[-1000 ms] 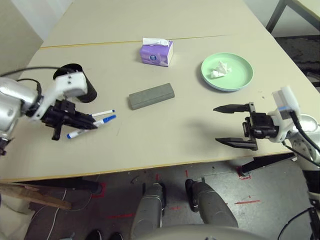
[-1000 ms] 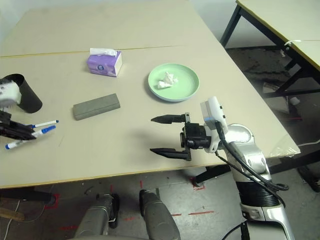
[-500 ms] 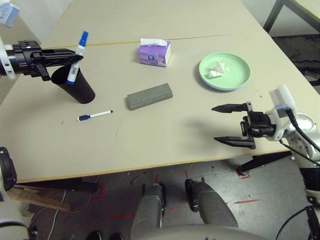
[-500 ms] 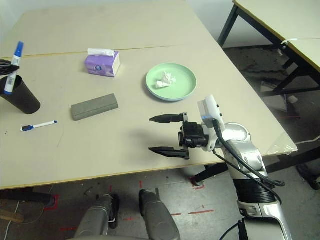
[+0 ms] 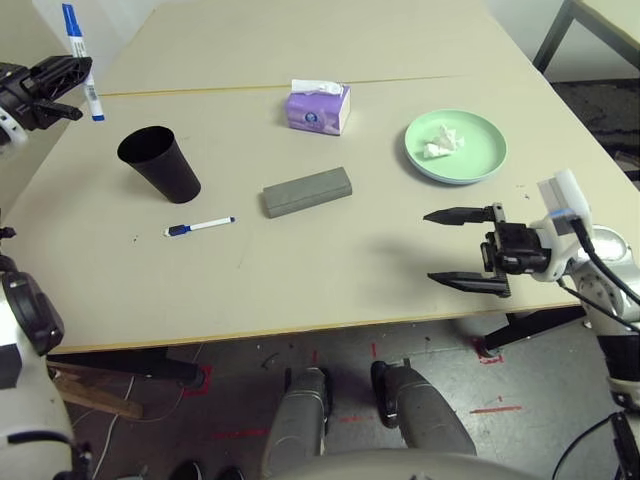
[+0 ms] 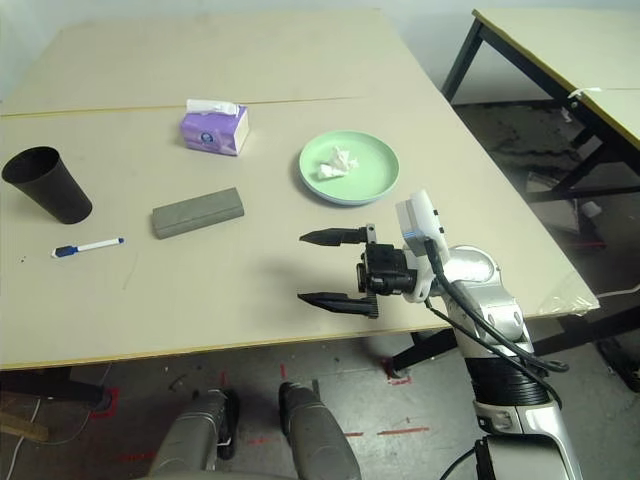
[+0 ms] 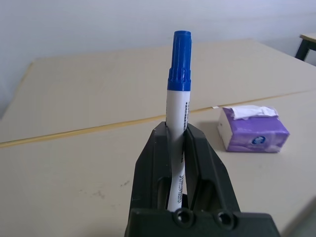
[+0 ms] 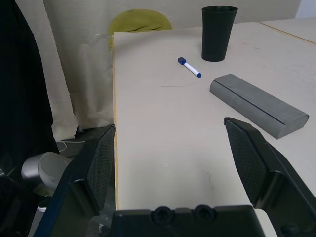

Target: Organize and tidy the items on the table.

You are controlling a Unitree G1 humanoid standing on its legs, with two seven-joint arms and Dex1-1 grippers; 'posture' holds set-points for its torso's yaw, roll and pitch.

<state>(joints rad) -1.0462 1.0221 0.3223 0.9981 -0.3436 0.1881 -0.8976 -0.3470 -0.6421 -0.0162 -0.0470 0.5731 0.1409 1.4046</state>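
At the upper left of the head view, your left gripper (image 5: pixel 62 75) is clamped on a marker (image 5: pixel 80 35), held upright with its blue cap on top and well above the tabletop (image 5: pixel 330 270). The cup (image 5: pixel 160 163) stands empty just below and to the right of it in the frame, so dropping the marker in looks like your step in hand, not yet done. A second marker (image 5: pixel 200 227) lies flat below the cup, and it would likely go the same way.

Your right gripper (image 5: pixel 462 248) hangs at the right edge with its fingers wide apart and nothing between them.

Count what you have: two markers, one cup, one grey case (image 5: pixel 307 191) in the middle, one tissue box (image 5: pixel 318 107) at upper centre, and a green plate (image 5: pixel 455 146) at the upper right with one crumpled tissue (image 5: pixel 440 140) on it. A light-blue rim shows under the green plate, which may be a second plate beneath.

Judged so, the tissue seems settled; the markers remain.
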